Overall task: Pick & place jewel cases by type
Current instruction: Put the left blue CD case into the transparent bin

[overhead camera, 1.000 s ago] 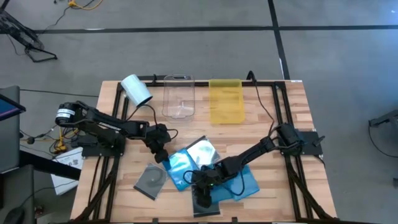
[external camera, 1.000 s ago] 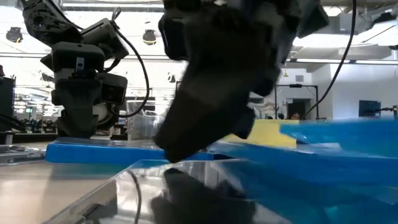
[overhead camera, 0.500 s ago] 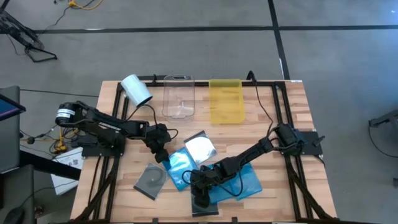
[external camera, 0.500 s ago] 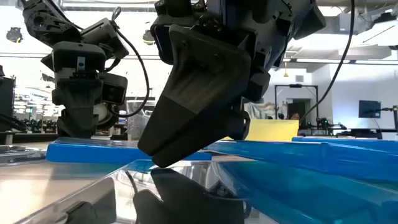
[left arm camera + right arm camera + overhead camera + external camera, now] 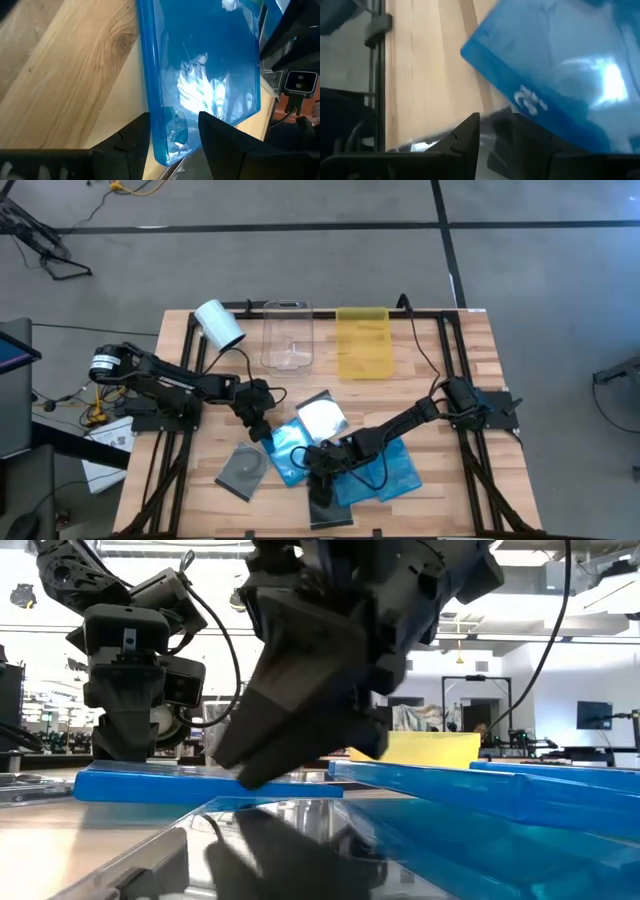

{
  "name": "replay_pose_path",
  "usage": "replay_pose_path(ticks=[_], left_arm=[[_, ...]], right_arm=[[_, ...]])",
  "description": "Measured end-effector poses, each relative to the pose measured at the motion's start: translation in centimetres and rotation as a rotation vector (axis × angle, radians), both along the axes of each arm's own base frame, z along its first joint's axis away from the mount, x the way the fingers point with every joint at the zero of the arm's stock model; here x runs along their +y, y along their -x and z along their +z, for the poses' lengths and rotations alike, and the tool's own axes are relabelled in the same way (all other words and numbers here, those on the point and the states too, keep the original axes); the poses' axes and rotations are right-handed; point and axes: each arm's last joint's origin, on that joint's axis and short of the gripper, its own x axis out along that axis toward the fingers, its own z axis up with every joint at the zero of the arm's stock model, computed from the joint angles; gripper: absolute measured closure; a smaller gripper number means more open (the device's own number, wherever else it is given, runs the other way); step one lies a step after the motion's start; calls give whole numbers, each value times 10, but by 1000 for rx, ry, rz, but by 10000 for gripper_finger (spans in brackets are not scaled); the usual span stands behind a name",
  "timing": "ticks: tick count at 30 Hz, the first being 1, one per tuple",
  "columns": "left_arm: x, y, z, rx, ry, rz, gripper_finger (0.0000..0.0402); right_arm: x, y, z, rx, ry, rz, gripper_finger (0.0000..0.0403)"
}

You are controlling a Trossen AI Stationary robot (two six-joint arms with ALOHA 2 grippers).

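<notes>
Left arm: reaches in from the counter's [image 5: 460,380] left edge, bent low, wrist angled down. Left claw [image 5: 262,427] part open at the corner of a blue jewel case [image 5: 200,75], one finger on each side of its edge; that case lies flat at the counter's middle front.

Right arm: stretched diagonally from the right side, low over the pile. Right claw [image 5: 318,470] sits over the dark case at the front; fingers narrowly parted, and whether they hold anything cannot be told.

Jewel cases: several translucent blue ones [image 5: 395,470] overlapping at centre front; one clear case with a white disc [image 5: 322,418] behind them; one dark grey case [image 5: 244,470] lying apart to the left; another dark case [image 5: 330,510] at the front edge.

Containers: clear tray [image 5: 287,335] and yellow tray [image 5: 362,342] side by side at the back. White roll [image 5: 219,324] beside the clear tray.
</notes>
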Motion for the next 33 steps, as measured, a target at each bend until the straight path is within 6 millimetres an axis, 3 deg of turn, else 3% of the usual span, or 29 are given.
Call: replay_pose_path(ticks=[20, 33], left_arm=[[-4, 1, 0, 7, -10, -14, 241], [-5, 1, 0, 7, 4, -25, 241]], right_arm=[[-14, -4, -1, 53, -36, -87, 295], [-30, 1, -2, 140, 32, -133, 295]])
